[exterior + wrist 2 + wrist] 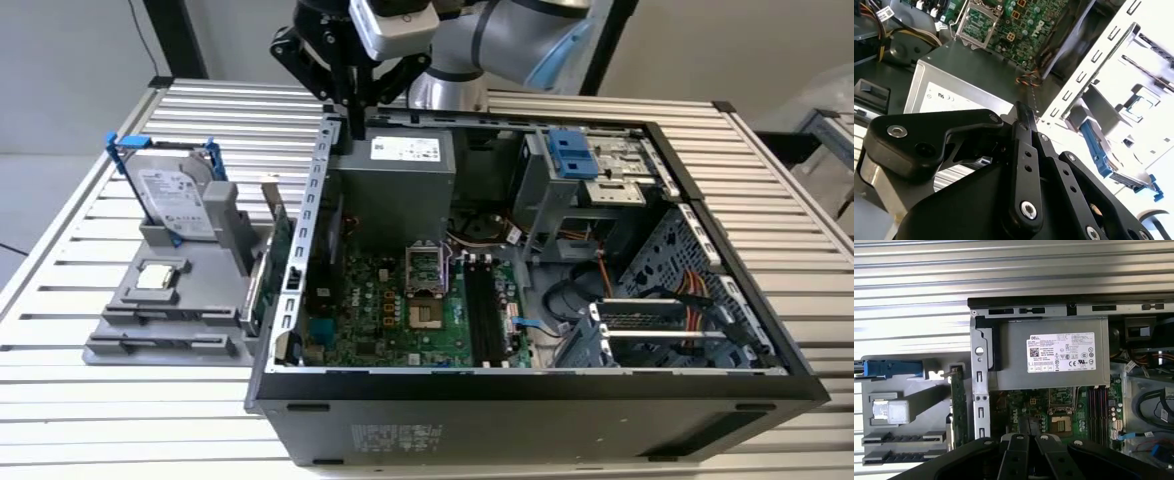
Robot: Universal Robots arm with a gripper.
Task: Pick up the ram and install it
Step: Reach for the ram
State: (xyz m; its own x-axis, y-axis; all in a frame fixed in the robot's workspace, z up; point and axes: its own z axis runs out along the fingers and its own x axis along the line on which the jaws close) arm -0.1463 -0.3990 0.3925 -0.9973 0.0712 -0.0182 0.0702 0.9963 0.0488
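Slatted metal table, open PC case on it. Exterior view: gripper at 11 o'clock of the case, above the power supply. Expansion card at 9 o'clock, on edge in the grey fixture, just beside the case wall, long axis 12-to-6, lower edge hidden. Second wrist view gives the fingertips: closed together, nothing held. First wrist view has the card edge-on, well apart from them; chips not discernible.
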